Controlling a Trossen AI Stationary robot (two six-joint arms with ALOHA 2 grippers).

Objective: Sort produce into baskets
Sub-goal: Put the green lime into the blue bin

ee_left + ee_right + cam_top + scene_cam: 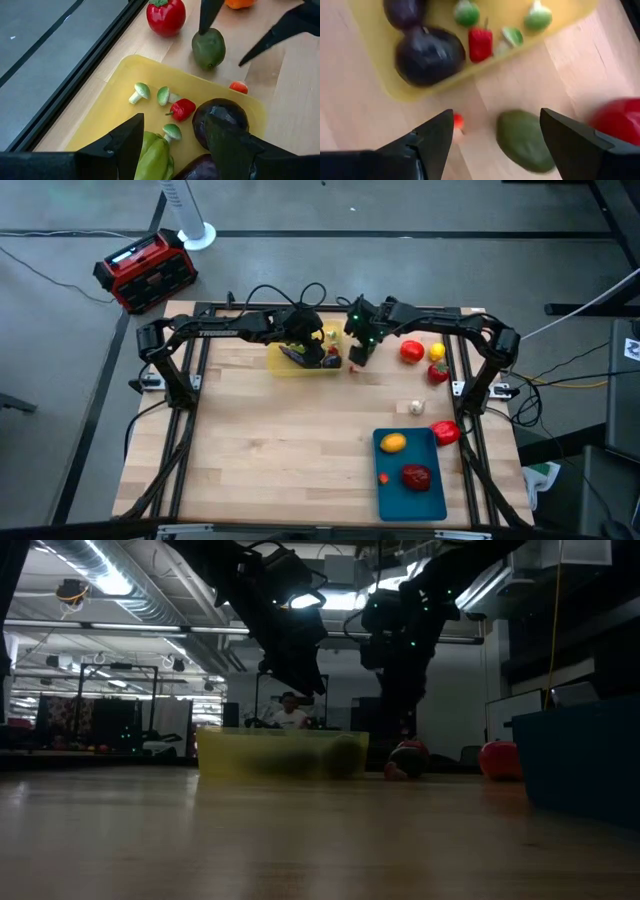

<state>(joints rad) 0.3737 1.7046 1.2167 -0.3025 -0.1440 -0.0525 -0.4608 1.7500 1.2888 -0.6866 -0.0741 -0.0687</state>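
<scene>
The yellow basket (pixel 285 366) at the table's far middle holds a purple eggplant (pixel 220 120), a green pepper (pixel 155 155), a small red pepper (pixel 182 108) and small green pieces. My left gripper (pixel 175 122) hangs open above them, over the basket's right end (pixel 325 352). A green fruit (pixel 522 140) lies on the wood just outside the basket. My right gripper (pixel 496 125) stands open over it, a finger on either side. The teal basket (pixel 432 498) at the near right holds an orange piece (pixel 393 443) and a dark red one (pixel 417 476).
A tiny orange-red piece (pixel 457 120) lies by the yellow basket's edge. A red tomato (pixel 411 351), a lemon (pixel 437 351), a red strawberry (pixel 438 372), white garlic (pixel 416 407) and a red pepper (pixel 446 432) sit along the table's right side. A red-and-black box (pixel 145 270) stands on the floor.
</scene>
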